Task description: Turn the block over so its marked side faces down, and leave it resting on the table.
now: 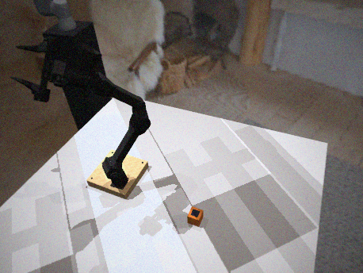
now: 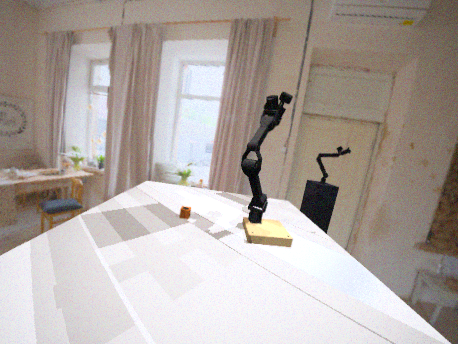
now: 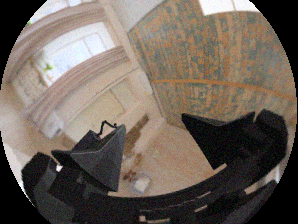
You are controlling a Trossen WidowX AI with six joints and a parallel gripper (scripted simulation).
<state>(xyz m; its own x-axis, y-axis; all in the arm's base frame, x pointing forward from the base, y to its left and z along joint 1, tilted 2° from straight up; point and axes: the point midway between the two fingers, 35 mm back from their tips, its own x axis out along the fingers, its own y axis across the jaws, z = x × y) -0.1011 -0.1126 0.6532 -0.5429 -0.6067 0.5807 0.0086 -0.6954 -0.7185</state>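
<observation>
Reaching high off the table's left corner, the gripper (image 1: 28, 67) spreads its fingers wide apart on nothing, its wrist in full view. Rightward, the wooden base (image 1: 136, 167), then the orange block (image 1: 195, 216), dark mark upward, on the pale patterned table (image 1: 257, 167).

Open table (image 1: 254, 167) rings the block (image 1: 195, 216); nothing crowds it.

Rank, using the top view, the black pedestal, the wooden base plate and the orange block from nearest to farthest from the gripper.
Measured from the open, empty gripper, raised at upper left:
1. Black pedestal, just right of it, off the table.
2. Square wooden base plate, lower down, under the arm's foot.
3. Orange block with dark marked top, farthest, toward the table's near side.
</observation>
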